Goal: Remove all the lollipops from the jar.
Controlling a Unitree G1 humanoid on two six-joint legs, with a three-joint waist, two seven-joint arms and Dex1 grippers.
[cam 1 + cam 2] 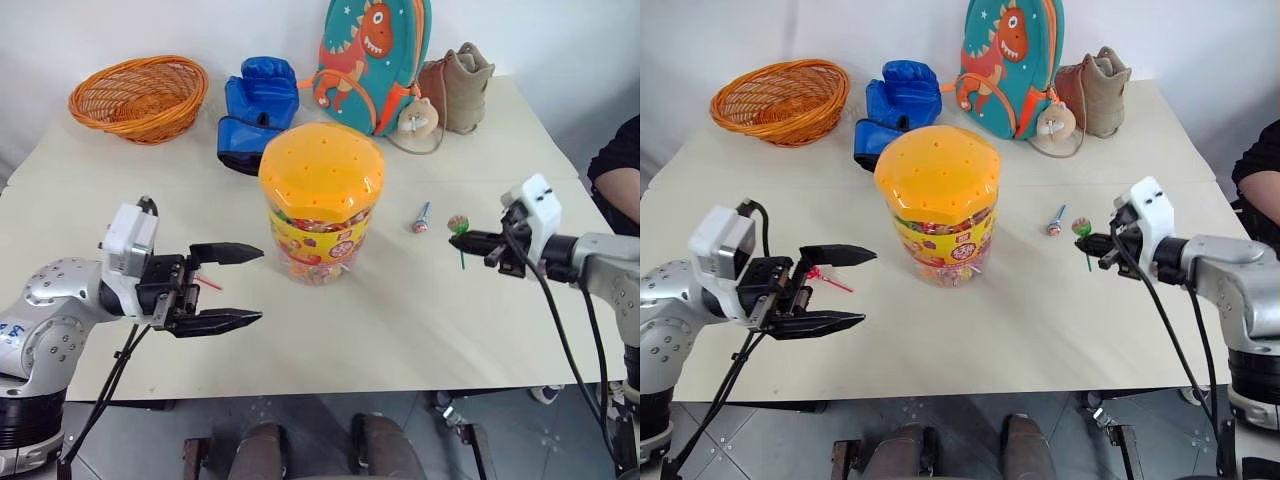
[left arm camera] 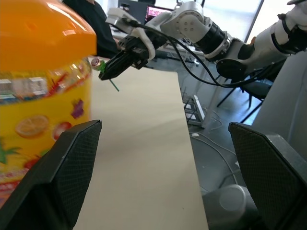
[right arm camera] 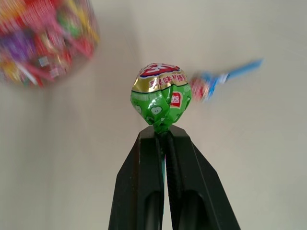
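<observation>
Right claw [image 3: 165,136] pressed together on the green lolly [image 3: 160,103]; grip sits right under the head, wrapper end just past the fingertips, stick running back between the fingers; lolly hangs above the worktop [image 1: 430,320], near the blue lolly [image 1: 421,219] already lying there to the right of the jar [image 1: 318,200].

Left claw [image 1: 232,285] spread wide, nothing in it, level and aimed past the jar's near side, close to it but apart; red lolly [image 1: 820,277] lies on the worktop just behind that claw, left of the jar.

By my count all three are out of the jar; lid's dome shows only empty holes, so the job looks nearly finished bar the put-down.

Risks as I see them:
- thin stick, narrow pinch; if the claw opens while high, the round head could bounce or roll off toward the right edge; lower first
- setting down on or against the blue lolly could knock it rolling; aim for bare worktop beside it
- left claw is open right next to the jar; any drift toward it could shove or tip the jar, which looks tall and light
- left claw sinking could catch the red lolly and flick it off the near edge
- a person's sleeve [image 1: 620,160] sits at the far right edge; keep the right arm's swing short
</observation>
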